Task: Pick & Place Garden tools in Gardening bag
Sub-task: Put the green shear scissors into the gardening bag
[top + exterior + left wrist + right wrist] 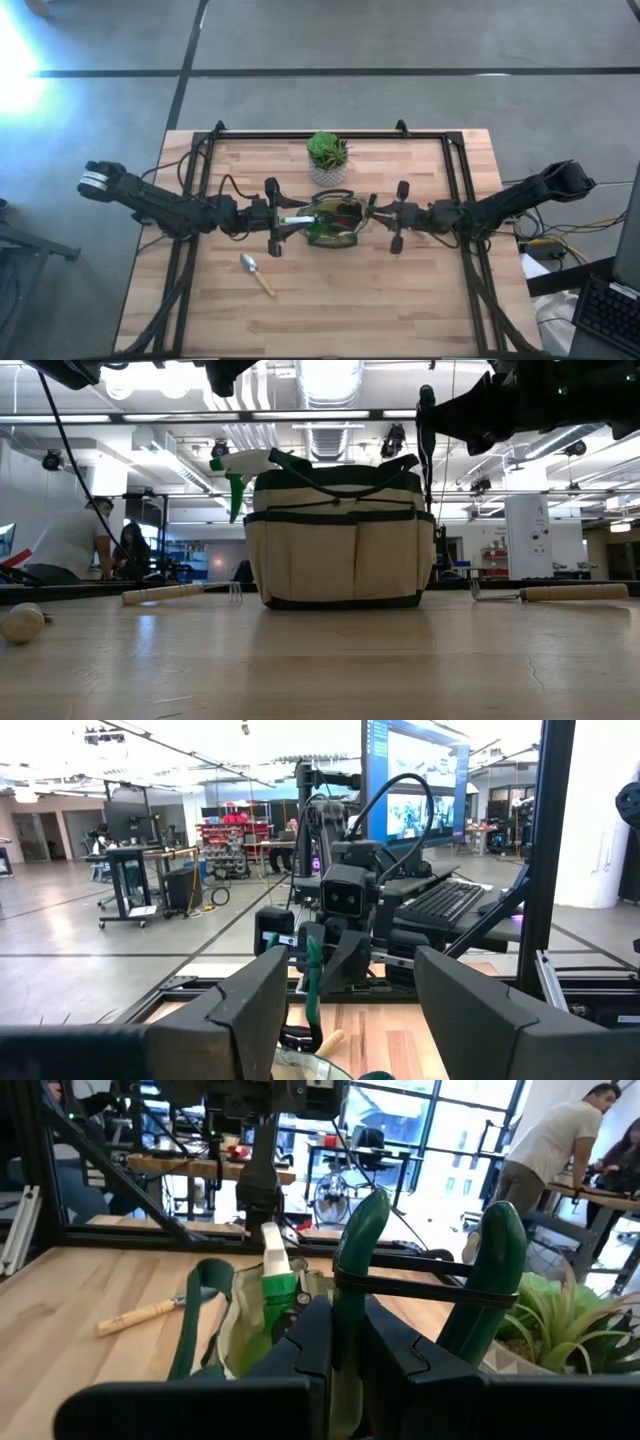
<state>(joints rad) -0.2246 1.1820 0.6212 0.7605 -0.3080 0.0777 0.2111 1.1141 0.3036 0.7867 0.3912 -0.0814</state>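
Note:
The tan gardening bag (335, 220) with dark green trim stands mid-table on its flat bottom (340, 600). A green-and-white spray tool (235, 470) sticks out of its left end. My right gripper (372, 212) hovers at the bag's right rim, shut on a green-handled pruner (495, 1260) whose two handles are joined by a black band. My left gripper (350, 1010) is open over the bag's left rim, with nothing between its fingers. A silver trowel (257, 272) lies flat on the table, nearer than the bag. Two wooden-handled rake forks (165, 593) (575, 592) lie beyond it. My right gripper pinches the pruner (352, 1295) between its two fingers, coming level from the table's right. Both handles stand up past the fingers, rounded ends on top. A green part (313, 985) hangs below the fingers over the bag's mouth. Its lower end is hidden.
A green plant in a white pot (327, 155) stands just beyond the bag, close to my right gripper's far side (570, 1320). The bag's loop handles (340, 472) flop outward, clear of its mouth. Black frame rails (330, 133) border the table. People stand in the room behind.

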